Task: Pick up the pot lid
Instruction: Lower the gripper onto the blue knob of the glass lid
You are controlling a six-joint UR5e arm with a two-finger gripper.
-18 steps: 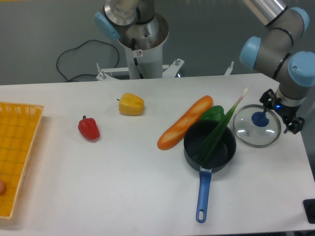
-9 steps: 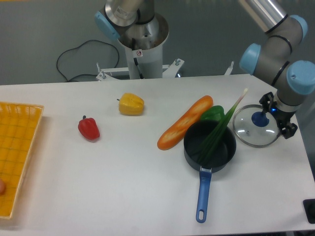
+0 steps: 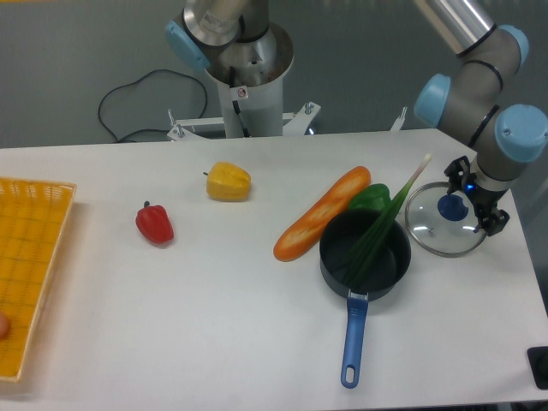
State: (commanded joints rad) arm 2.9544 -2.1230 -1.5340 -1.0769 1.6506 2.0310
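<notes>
status: lining up on the lid (image 3: 438, 235), imo | lid: between 2 and 3 o'clock of the pot (image 3: 392, 264) | me: my fingers (image 3: 491, 221) spread, nothing held | next: nudge toward 9 o'clock, straddle the blue knob (image 3: 451, 207), then squeeze

Shows pincer (image 3: 476, 198) spread wide by pot lid (image 3: 439, 236), right of frame | shows black pan (image 3: 392, 272) holding leek (image 3: 377, 235), right of centre | shows red pepper (image 3: 154, 224) at left

Passage: over the table (image 3: 454, 330), above the lid (image 3: 441, 242), right of the pan handle (image 3: 354, 342) in this view. Obstacles: the pan (image 3: 396, 276), just beside the lid; green stalks (image 3: 377, 238), slanting up from the pan.
</notes>
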